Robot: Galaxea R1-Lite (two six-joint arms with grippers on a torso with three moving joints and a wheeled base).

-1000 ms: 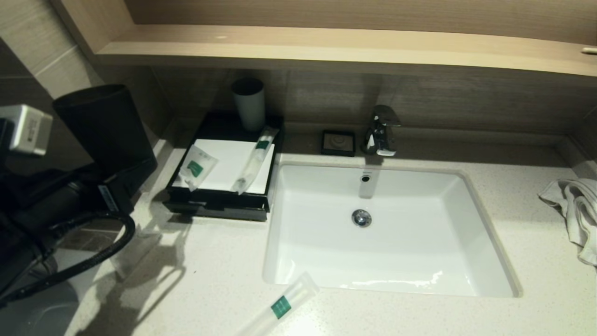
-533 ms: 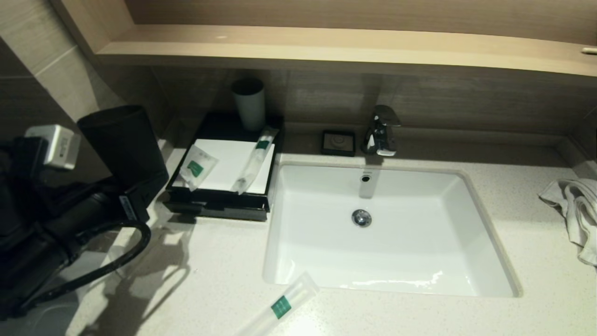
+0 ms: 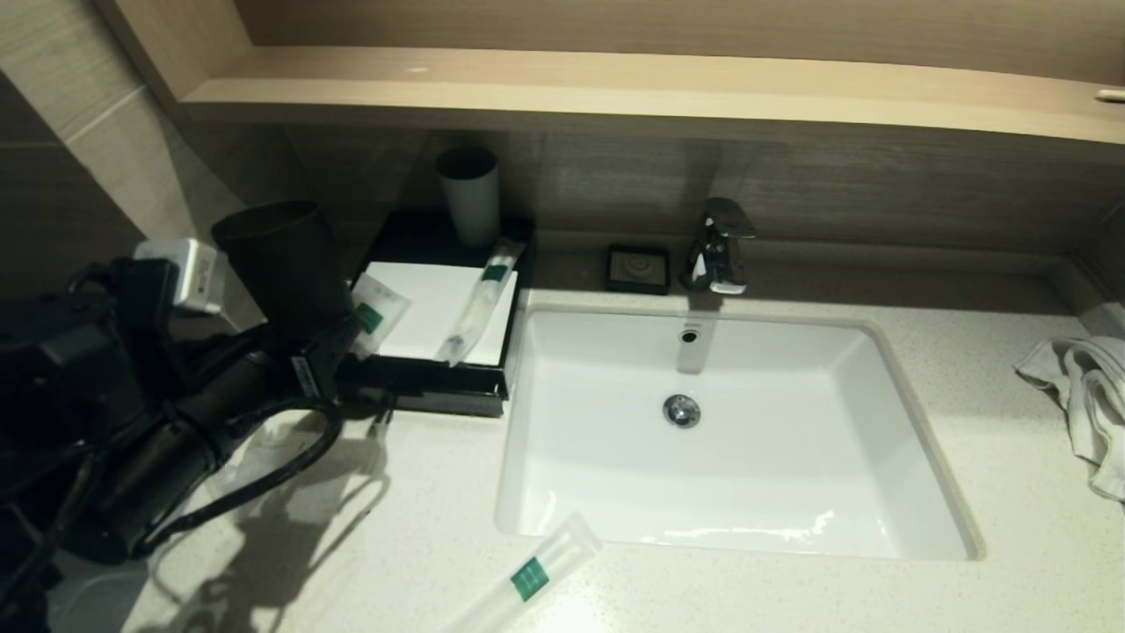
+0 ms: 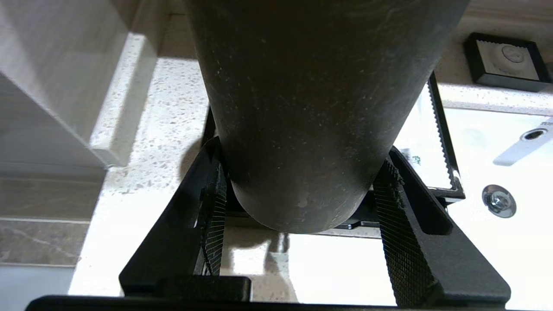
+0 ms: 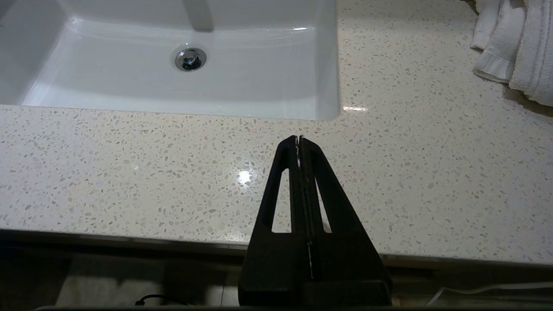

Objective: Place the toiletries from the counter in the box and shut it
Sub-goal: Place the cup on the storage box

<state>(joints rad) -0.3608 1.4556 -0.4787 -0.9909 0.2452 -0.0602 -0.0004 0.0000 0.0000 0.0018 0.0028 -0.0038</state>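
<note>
My left gripper (image 3: 303,352) is shut on the base of a black cup (image 3: 281,264) and holds it upright at the left front corner of the box (image 3: 431,391). In the left wrist view the cup (image 4: 302,108) fills the space between the fingers (image 4: 402,216). A short packet (image 3: 376,312) and a long slim packet (image 3: 479,303) lie on the box's white panel (image 3: 422,294). Another long packet (image 3: 532,576) lies on the counter (image 3: 395,545) by the basin's front rim. My right gripper (image 5: 299,139) is shut and empty above the counter's front edge.
A grey cup (image 3: 468,195) stands at the back of the box. A black soap dish (image 3: 638,268) and the faucet (image 3: 721,246) sit behind the white basin (image 3: 914,466). A white towel (image 3: 1085,396) lies at the far right. A wall rises at the left.
My left arm has carried the black cup to the right, up to the box; it now covers the box's left front corner. The packets have not moved.
</note>
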